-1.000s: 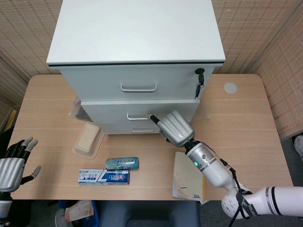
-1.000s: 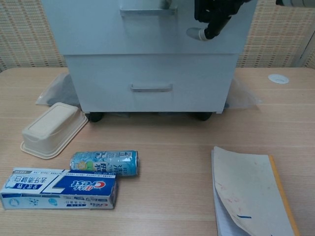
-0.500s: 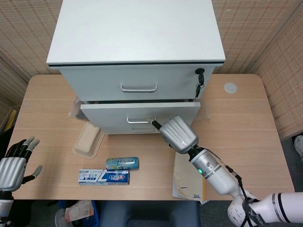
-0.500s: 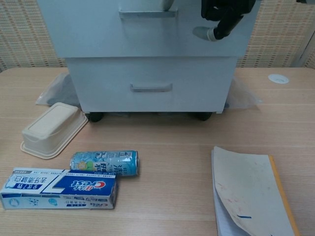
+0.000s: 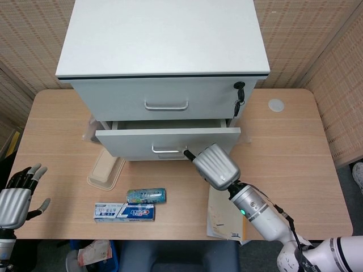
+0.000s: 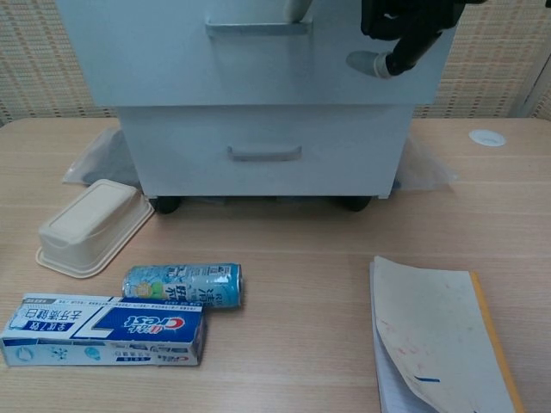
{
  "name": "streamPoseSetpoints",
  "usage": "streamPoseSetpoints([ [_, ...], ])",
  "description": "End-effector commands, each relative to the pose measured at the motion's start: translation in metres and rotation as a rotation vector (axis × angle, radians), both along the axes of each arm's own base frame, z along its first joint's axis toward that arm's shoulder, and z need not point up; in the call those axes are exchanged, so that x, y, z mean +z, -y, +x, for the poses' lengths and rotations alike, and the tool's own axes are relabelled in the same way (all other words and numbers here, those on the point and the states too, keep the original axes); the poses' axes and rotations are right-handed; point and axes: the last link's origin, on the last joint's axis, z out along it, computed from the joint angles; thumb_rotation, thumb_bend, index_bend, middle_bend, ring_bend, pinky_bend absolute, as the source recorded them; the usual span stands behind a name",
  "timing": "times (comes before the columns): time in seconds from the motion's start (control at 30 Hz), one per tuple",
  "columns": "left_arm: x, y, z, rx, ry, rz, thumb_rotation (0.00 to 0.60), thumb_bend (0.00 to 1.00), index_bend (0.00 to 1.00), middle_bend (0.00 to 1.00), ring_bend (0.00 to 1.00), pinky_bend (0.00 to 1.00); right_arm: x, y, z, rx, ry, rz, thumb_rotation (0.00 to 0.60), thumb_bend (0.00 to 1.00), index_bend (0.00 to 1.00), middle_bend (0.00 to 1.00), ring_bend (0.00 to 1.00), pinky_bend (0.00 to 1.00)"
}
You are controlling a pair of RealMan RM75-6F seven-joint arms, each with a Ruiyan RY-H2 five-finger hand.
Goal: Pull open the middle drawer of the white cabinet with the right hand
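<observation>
The white cabinet [image 5: 164, 34] stands at the back of the table. Its middle drawer [image 5: 130, 140] juts out past the top drawer, and a dark gap shows behind its front panel. My right hand [image 5: 215, 166] is in front of that drawer, its fingers hooked on the right end of the metal handle [image 5: 164, 151]. In the chest view the drawer front [image 6: 155, 60] fills the top, with the handle [image 6: 250, 27] and my right hand [image 6: 405, 26] at the upper edge. My left hand [image 5: 16, 195] hangs off the table's front left, fingers spread and holding nothing.
A beige lidded box [image 5: 105, 168], a small can [image 5: 146, 196] and a toothpaste box [image 5: 123, 212] lie front left. A notebook [image 6: 439, 340] lies front right. Keys [image 5: 239, 97] hang from the top drawer's lock. A white disc [image 5: 276, 105] sits at the back right.
The middle drawer has slid further out toward me, and my right hand has drawn back with the handle. The left hand has not moved.
</observation>
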Motion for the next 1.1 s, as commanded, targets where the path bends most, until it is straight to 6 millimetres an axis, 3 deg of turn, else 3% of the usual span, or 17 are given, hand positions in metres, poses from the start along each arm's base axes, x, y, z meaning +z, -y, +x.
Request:
streamPoseSetpoints([
  [0.03,0.0,0.0,0.0,0.0,-0.001,0.0,0.6,0.26,0.12,0.11,0.1,0.14,0.0,-0.001,-0.001,-0.001,-0.001,-0.001,0.6,0.41,0.2,0.93,0.95,0.85],
  [1.1,-0.002,-0.001,0.0,-0.001,0.002,-0.008,0.6,0.26,0.12,0.11,0.1,0.14,0.006,-0.042,-0.007,0.072,-0.032,0.01,0.6,0.41,0.2,0.93,0.95,0.85],
])
